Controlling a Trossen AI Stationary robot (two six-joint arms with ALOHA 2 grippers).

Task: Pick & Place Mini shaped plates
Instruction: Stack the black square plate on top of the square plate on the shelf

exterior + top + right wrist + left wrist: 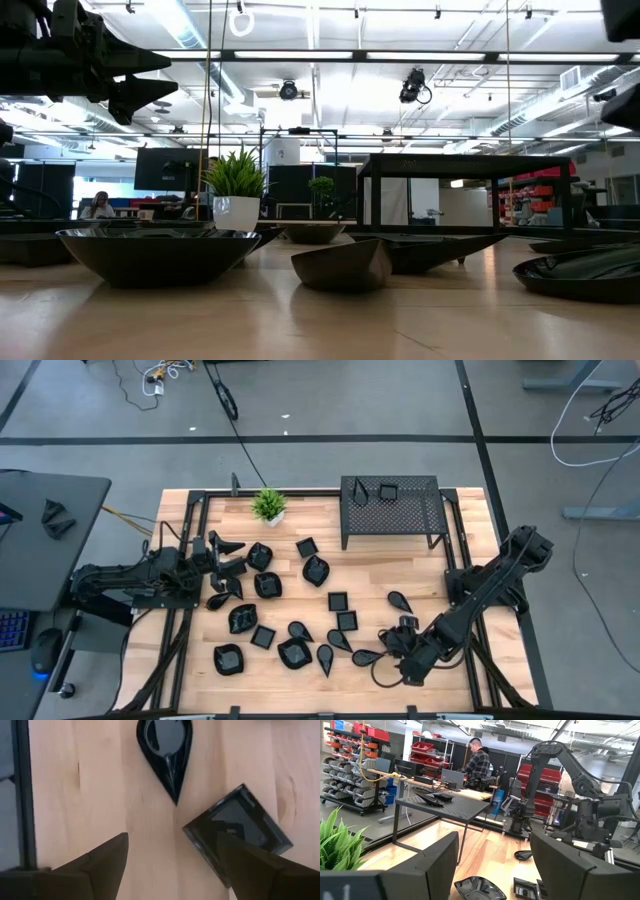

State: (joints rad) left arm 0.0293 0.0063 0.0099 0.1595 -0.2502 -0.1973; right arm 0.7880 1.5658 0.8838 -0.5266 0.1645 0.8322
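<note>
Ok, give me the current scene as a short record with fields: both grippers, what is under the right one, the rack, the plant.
left gripper: open, empty, raised over the plates at the table's left, near the plant
right gripper: open, empty, low over the wood at the front right
under right gripper: a teardrop plate and a square plate lying apart, neither between the fingers
mini shaped plates: many scattered across the table's middle and front
rack: at the back, two plates on top
potted plant: back, left of the rack

plates [166, 747]: glossy black | table [75, 785]: smooth wood | rack [390, 508]: perforated metal
</note>
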